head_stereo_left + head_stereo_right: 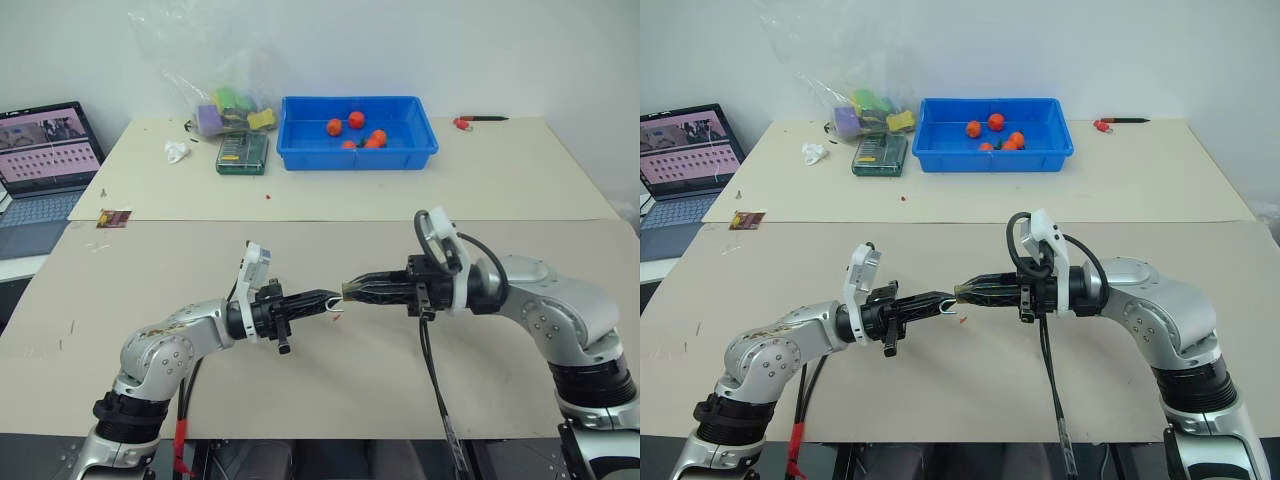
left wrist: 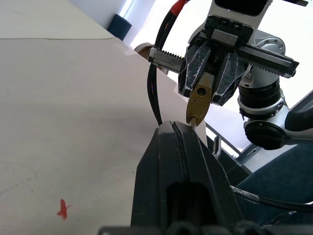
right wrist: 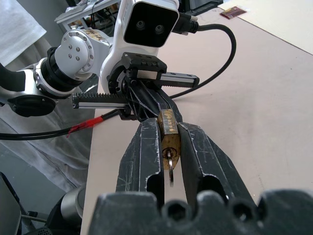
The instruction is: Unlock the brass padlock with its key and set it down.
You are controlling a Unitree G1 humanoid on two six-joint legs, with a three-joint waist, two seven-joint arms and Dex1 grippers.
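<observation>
Brass padlock [image 3: 169,133] clamped in right end effector [image 1: 352,291], left end effector [image 1: 331,300] closed, key hidden

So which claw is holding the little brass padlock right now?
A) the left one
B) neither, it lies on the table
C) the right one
C: the right claw pinches the brass padlock between its fingers, while the shut left claw meets it in mid-air.

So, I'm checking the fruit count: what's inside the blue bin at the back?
The blue bin holds small red-orange round pieces, about five showing. Its near wall covers the floor closest to the robot, so anything lying low there stays hidden.
</observation>
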